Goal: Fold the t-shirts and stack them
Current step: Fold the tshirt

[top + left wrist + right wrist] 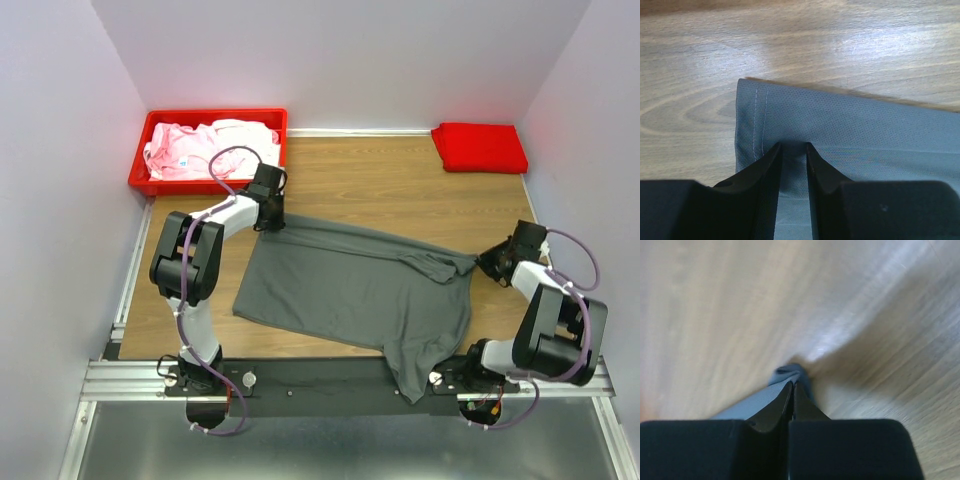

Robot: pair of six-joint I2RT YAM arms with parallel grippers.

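Observation:
A dark grey t-shirt (350, 285) lies spread across the middle of the wooden table, one part hanging over the near edge. My left gripper (268, 222) is at its far left corner. In the left wrist view that gripper (793, 145) is nearly shut, its tips on the grey cloth (865, 125) just inside the stitched hem. My right gripper (488, 262) is at the shirt's right edge. Seen from the right wrist, it (792, 383) is shut, with a bunched bit of the grey cloth (752, 402) at its tips. A bright red t-shirt (480, 147) lies folded at the far right.
A red plastic bin (140, 170) stands at the far left corner, holding crumpled pale pink and white t-shirts (200, 150). Walls close in the table on the left, back and right. A metal rail (130, 375) runs along the near edge.

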